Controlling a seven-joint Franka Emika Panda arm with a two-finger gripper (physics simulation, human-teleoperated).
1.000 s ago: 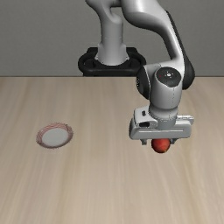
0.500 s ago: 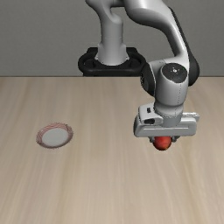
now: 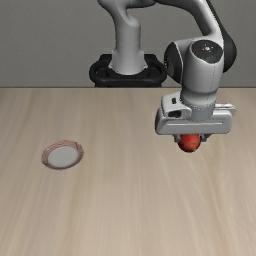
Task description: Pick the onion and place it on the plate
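A small red onion (image 3: pixel 188 146) hangs just under the gripper's grey hand, above the wooden table on the exterior view's right. My gripper (image 3: pixel 189 143) is shut on it, with the fingers mostly hidden behind the hand and the onion's lower half showing below. A small round plate (image 3: pixel 62 155) with a pinkish rim and pale centre lies flat on the table at the exterior view's left, well apart from the gripper.
The wooden table (image 3: pixel 128 215) stretches across the whole view. The robot's black base (image 3: pixel 127 72) stands at the table's far edge, in the middle.
The gripper has risen with the onion and shifted slightly toward the exterior view's right; the onion now sits higher above the table. The plate has not moved.
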